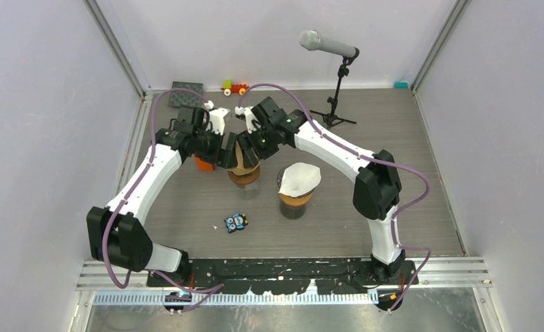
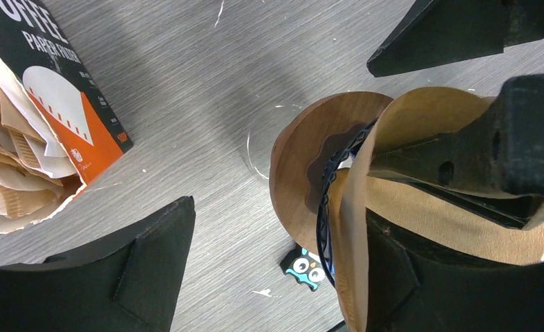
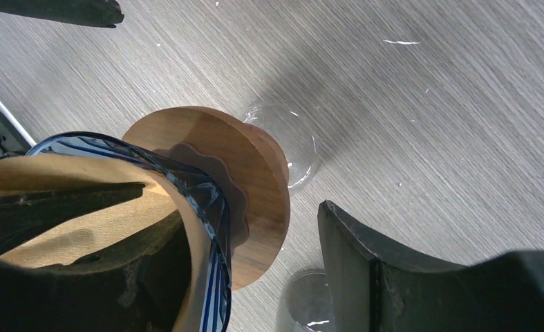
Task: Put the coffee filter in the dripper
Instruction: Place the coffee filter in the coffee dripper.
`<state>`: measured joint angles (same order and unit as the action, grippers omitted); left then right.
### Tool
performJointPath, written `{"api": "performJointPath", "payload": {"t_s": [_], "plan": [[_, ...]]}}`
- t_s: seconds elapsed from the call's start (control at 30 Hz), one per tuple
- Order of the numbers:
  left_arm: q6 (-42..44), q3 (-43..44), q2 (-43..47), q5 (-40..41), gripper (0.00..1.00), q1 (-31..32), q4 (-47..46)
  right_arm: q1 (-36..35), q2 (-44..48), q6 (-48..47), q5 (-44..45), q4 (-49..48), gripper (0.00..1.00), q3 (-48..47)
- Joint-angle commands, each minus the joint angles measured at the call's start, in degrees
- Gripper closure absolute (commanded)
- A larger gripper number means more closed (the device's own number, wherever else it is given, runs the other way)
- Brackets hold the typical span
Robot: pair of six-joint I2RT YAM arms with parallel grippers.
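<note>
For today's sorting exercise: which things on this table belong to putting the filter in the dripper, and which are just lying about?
Job in hand: brown filter, dripper, left hand, right hand, filter pack.
Lying about: second dripper with white filter, owl toy, microphone, toy train.

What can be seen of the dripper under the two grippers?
The dripper is a blue-tinted, ribbed clear cone seated in a round wooden collar, standing upright on a clear glass vessel on the table. A brown paper filter sits inside. The left gripper and right gripper, both open, each have one finger inside against the filter, the other outside.
</note>
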<state>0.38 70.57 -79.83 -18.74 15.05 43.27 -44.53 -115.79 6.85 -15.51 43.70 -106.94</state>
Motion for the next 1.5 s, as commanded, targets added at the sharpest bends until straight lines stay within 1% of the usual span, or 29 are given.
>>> {"api": "performJointPath", "payload": {"t_s": [0.0,0.3,0.6,0.77,1.47], "plan": [[1.2,-1.0,0.3,0.4,0.22,0.0,-0.9,-0.4,2.2,-1.5,2.3,-0.5,0.36,0.9],[2.1,1.2,0.2,0.7,0.21,0.0,0.7,-0.5,3.5,-1.8,1.3,0.6,0.35,-1.9],[2.2,4.3,0.0,0.5,0.19,0.0,2.3,-0.2,4.4,-1.4,-2.0,3.3,0.34,-6.5],[1.7,6.1,-0.5,-0.5,0.18,0.0,2.8,-0.2,4.5,-0.8,-3.5,3.6,0.34,-6.8],[2.0,9.7,0.1,-2.7,0.16,0.0,5.7,0.3,6.0,-1.1,-4.3,5.9,0.34,-10.4]]}}
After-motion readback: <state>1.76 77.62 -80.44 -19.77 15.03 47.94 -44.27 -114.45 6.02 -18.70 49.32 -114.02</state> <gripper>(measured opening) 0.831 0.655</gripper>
